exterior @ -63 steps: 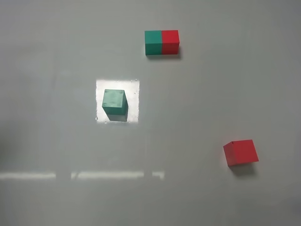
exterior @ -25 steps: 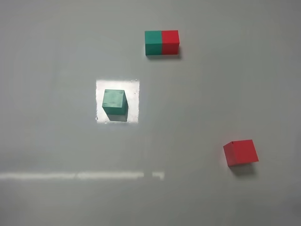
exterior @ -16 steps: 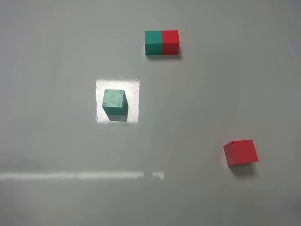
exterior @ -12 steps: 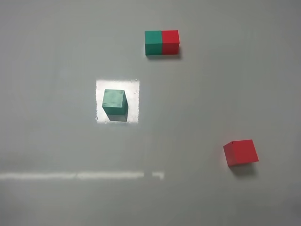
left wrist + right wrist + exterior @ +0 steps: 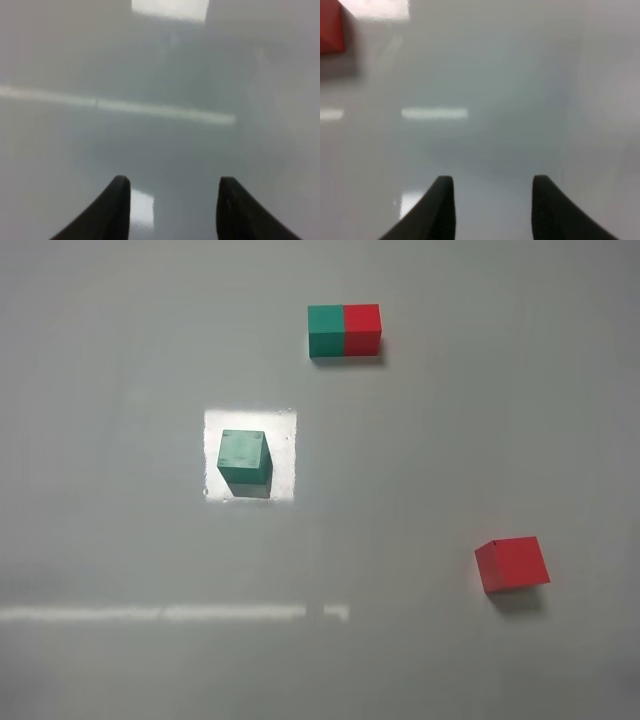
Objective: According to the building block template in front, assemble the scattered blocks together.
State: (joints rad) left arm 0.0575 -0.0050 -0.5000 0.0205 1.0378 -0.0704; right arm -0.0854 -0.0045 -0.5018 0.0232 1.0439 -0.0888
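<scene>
The building block template [image 5: 344, 330], a green-and-red bar, lies at the far middle of the table. A scattered green cube [image 5: 243, 459] stands left of centre on a bright white patch [image 5: 283, 455]. The scattered red cube [image 5: 512, 563] lies alone at the near right, and it also shows at the edge of the right wrist view as red cube [image 5: 331, 30]. Neither arm appears in the high view. My left gripper [image 5: 174, 192] and my right gripper [image 5: 493, 190] each show only two dark blurred fingertips over bare table, with nothing between them.
The grey table top [image 5: 420, 460] is glossy. A thin bright stripe of reflected light [image 5: 170, 613] runs across its near left part. No other objects are in view.
The blocks and the template have not moved. A dark break in the light stripe at the near left has gone.
</scene>
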